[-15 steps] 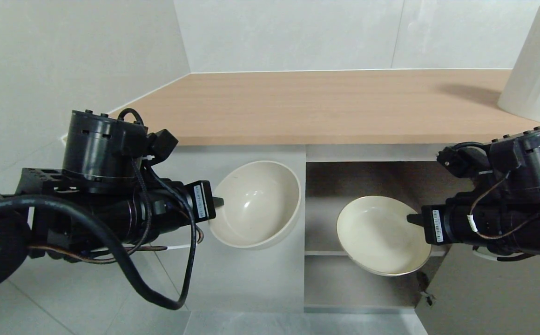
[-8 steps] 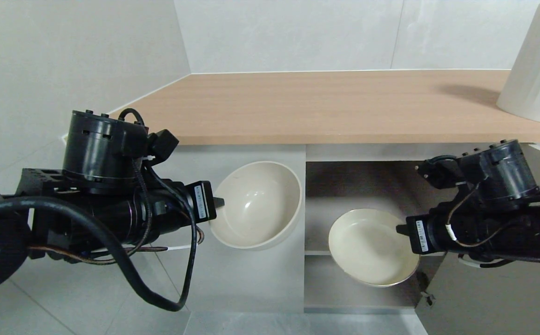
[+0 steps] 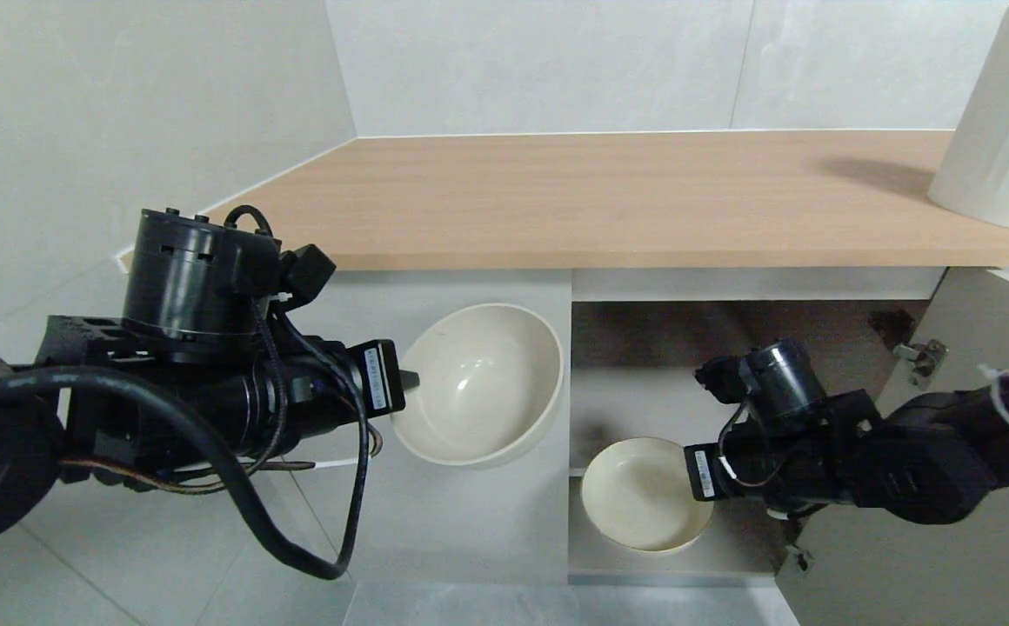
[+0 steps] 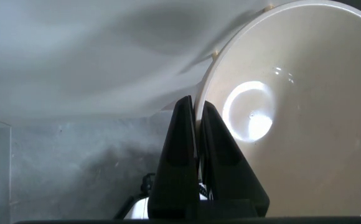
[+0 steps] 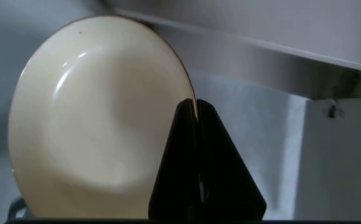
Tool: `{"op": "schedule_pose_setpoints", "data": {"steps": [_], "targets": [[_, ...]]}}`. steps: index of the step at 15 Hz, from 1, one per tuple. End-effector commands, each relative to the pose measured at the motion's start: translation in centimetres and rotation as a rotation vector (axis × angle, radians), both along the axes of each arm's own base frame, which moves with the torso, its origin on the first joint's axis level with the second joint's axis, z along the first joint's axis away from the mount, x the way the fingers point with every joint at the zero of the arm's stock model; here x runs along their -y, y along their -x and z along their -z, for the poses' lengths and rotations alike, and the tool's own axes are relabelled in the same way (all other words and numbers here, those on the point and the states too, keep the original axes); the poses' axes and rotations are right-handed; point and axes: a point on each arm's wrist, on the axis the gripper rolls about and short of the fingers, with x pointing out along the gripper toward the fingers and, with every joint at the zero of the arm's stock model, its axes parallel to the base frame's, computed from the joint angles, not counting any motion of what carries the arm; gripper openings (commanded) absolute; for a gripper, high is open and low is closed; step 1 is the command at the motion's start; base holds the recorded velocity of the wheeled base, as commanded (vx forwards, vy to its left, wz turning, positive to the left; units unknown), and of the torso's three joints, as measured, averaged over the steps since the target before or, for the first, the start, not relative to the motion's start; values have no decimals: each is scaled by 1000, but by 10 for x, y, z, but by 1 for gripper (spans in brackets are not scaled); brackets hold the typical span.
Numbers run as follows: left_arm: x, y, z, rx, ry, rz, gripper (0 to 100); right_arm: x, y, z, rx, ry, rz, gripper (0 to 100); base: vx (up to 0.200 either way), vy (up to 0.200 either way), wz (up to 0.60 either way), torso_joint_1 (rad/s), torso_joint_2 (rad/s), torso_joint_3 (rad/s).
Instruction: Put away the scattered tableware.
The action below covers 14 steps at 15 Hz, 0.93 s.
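Currently, both claws hold crockery in front of the cabinet under the tabletop (image 3: 600,191).

We find the left claw (image 3: 413,378) (image 4: 196,109) clamped on the rim of a deep cream bowl (image 3: 478,382) (image 4: 292,124). The bowl is held tilted in the air before the shut left door (image 3: 452,522), its hollow turned up and outward. We find the right claw (image 3: 696,471) (image 5: 196,109) closed on the rim of a shallower cream dish (image 3: 644,494) (image 5: 99,118). The dish is held low in the open right compartment (image 3: 670,339), about level with the front edge of the inner shelf (image 3: 578,474). We cannot tell whether the dish touches that shelf. The right door (image 3: 961,322) stands swung open, with a hinge (image 3: 909,348) exposed. A white pleated lampshade (image 3: 1005,130) stands at the tabletop's far right. Bowl and dish are well apart.
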Motion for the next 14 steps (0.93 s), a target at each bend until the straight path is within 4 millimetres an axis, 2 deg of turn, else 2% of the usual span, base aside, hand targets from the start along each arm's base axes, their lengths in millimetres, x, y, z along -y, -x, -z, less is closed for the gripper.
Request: {"op": "schedule_pose_setpoints", "data": {"steps": [1, 3, 5, 9, 14], "targets": [[0, -1, 0, -1, 0, -1, 0, 3, -27, 47, -58, -4, 97, 0, 0, 0, 0, 0, 0, 0], [0, -1, 0, -1, 0, -1, 0, 12, -45, 60, -49, -10, 185, 0, 0, 0, 0, 0, 0, 0], [0, 0, 1, -2, -1, -1, 0, 16, -52, 66, -48, 1, 216, 0, 0, 0, 0, 0, 0, 0], [1, -2, 5, -14, -8, -1, 0, 35, -83, 90, 23, 21, 365, 0, 0, 0, 0, 0, 0, 0], [1, -2, 6, -20, -11, -1, 0, 54, -111, 101, 60, 29, 476, 0, 0, 0, 0, 0, 0, 0]]}}
